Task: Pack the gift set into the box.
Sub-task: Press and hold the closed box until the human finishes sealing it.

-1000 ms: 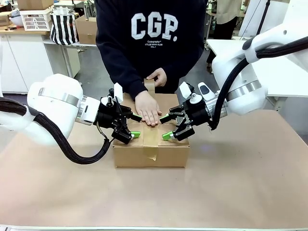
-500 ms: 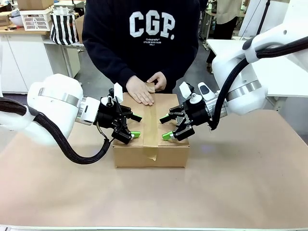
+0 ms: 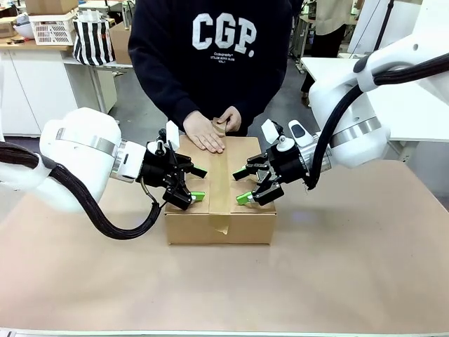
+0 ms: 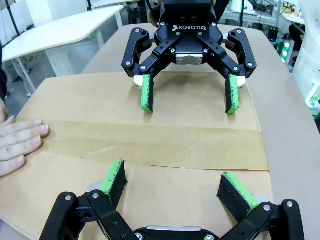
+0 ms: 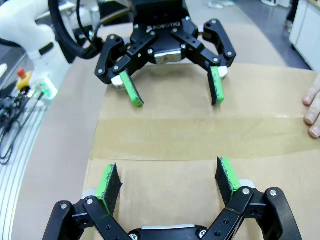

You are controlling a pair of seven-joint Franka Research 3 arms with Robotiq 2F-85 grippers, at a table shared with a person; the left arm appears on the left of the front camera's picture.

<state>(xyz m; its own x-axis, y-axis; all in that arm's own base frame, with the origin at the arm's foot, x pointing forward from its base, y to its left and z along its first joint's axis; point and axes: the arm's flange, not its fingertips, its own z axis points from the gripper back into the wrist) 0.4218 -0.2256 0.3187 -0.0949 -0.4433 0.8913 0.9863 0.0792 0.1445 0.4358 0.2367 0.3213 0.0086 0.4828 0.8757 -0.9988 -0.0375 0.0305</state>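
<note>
The box (image 3: 219, 226) sits mid-table with its top flaps closed, so the gift set is hidden. A strip of brown tape (image 3: 219, 181) runs along the seam. My left gripper (image 3: 198, 184) is open, its green pads resting on the left flap (image 4: 172, 182). My right gripper (image 3: 242, 186) is open on the right flap (image 5: 167, 177). The two face each other across the tape: the right gripper (image 4: 188, 100) shows in the left wrist view and the left gripper (image 5: 174, 94) in the right wrist view. The person's hands (image 3: 210, 132) press the tape at the box's far edge.
The brown table (image 3: 337, 274) has free room in front of the box and on both sides. A white table (image 3: 410, 105) stands at the back right. A white counter with a basket (image 3: 52, 28) and a striped bag (image 3: 93, 41) stands at the back left.
The person's hand slid from the middle of the box top to its far edge, where both hands now press the tape end down. Neither gripper has moved.
</note>
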